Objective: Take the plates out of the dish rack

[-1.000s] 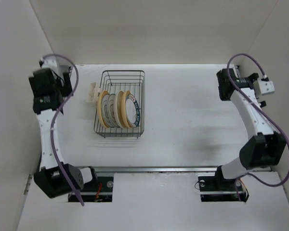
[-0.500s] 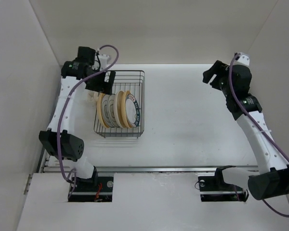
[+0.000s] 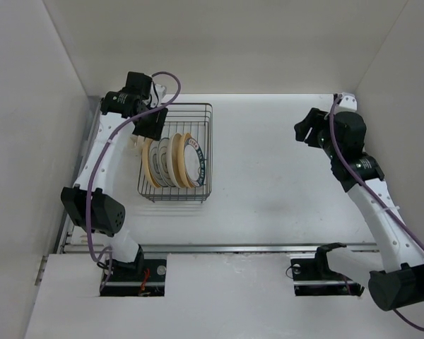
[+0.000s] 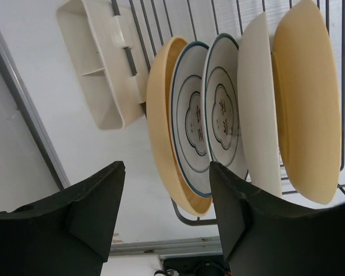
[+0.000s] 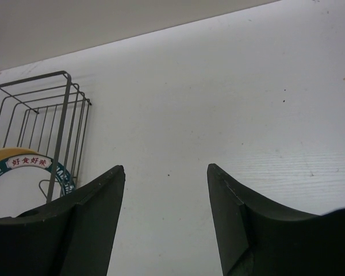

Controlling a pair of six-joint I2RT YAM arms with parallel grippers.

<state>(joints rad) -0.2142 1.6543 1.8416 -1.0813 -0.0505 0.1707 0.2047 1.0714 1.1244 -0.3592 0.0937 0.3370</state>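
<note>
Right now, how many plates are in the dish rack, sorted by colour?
Tan-yellow plates: 2
White plates with a thin dark ring: 2
White plate showing only its plain back: 1
White plate with a wide teal rim: 1
Total in the dish rack: 6

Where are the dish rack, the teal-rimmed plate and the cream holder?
dish rack point(image 3: 181, 105): top view, far rim wire.
teal-rimmed plate point(image 3: 196, 162): top view, its face.
cream holder point(image 4: 95, 43): left wrist view, inside surface.
</note>
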